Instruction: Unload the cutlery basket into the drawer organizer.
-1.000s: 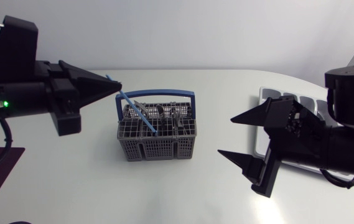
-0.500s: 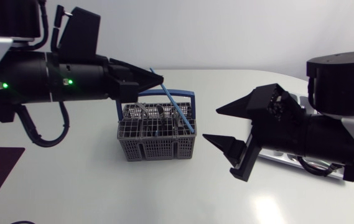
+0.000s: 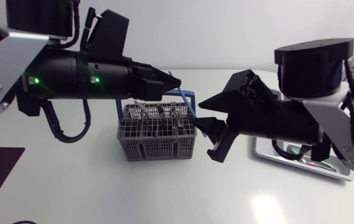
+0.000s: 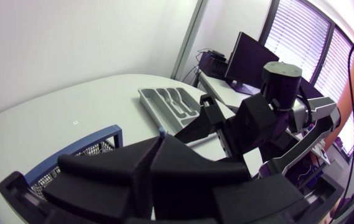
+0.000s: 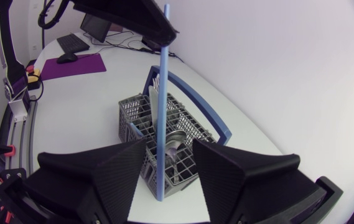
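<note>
Pinching the top end of a thin blue stick (image 5: 162, 93), the left hand (image 3: 172, 83) holds it slanted above the cutlery basket (image 3: 155, 140); right hand (image 3: 200, 113) is about half open, the stick's lower end between its fingers with gaps either side; drawer organizer (image 4: 150, 106) sits on the bench (image 3: 71, 186), well apart from the basket, under the right arm.

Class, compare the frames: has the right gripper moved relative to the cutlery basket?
Yes: the right gripper moved left, from the drawer organizer to beside the cutlery basket.
</note>
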